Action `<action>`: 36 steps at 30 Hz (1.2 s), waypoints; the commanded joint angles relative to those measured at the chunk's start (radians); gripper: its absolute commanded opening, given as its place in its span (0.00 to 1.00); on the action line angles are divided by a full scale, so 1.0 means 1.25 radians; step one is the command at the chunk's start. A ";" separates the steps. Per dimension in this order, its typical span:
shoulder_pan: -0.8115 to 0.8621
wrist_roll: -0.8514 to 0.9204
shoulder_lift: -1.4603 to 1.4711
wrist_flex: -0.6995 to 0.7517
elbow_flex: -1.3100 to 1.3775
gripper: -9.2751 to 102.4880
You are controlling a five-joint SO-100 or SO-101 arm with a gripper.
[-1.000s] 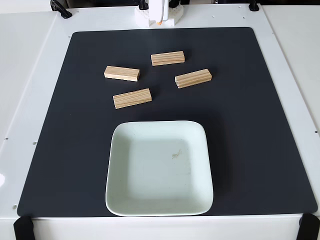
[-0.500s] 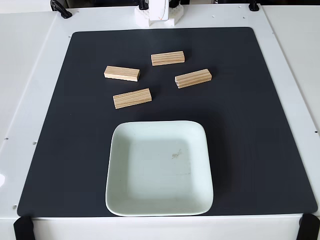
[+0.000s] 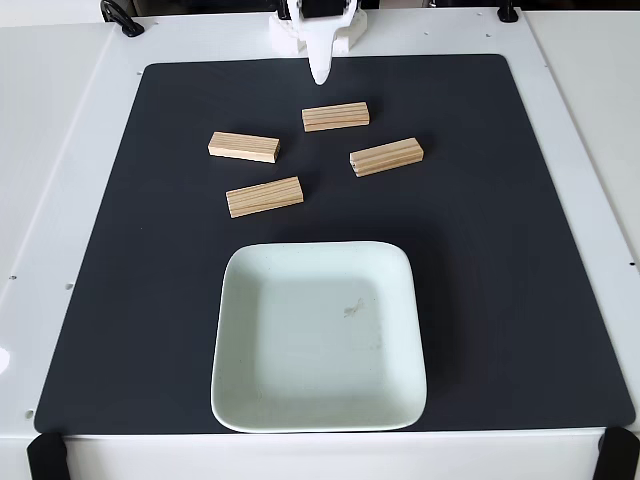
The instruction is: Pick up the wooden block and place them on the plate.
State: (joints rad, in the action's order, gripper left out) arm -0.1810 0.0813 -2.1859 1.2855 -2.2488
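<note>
Wooden blocks are lying in the upper middle of the frame; the nearest wooden block (image 3: 336, 116) is sitting just below the pincer (image 3: 319, 72), long axis running left-right. I cannot tell whether the pincer is spread. The plate (image 3: 240, 400) is waiting empty, lower centre.

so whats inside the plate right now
The plate holds no blocks; a small brownish smudge marks its middle. All four wooden blocks lie on the black mat beyond it. Whatever is under the plate is covered.
</note>
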 commanded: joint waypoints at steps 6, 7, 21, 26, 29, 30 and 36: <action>0.001 0.011 0.000 -0.145 -0.108 0.08; 0.001 0.012 0.000 -0.153 -0.119 0.08; 0.002 0.090 0.000 -0.214 -0.201 0.16; 0.002 0.114 0.000 -0.210 -0.201 0.28; 0.004 0.140 0.000 -0.210 -0.202 0.29; 0.011 0.141 0.000 -0.209 -0.201 0.29; 0.033 0.174 -0.002 -0.055 -0.103 0.29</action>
State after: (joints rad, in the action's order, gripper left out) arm -0.1381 0.2823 -2.1859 1.1229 -2.4712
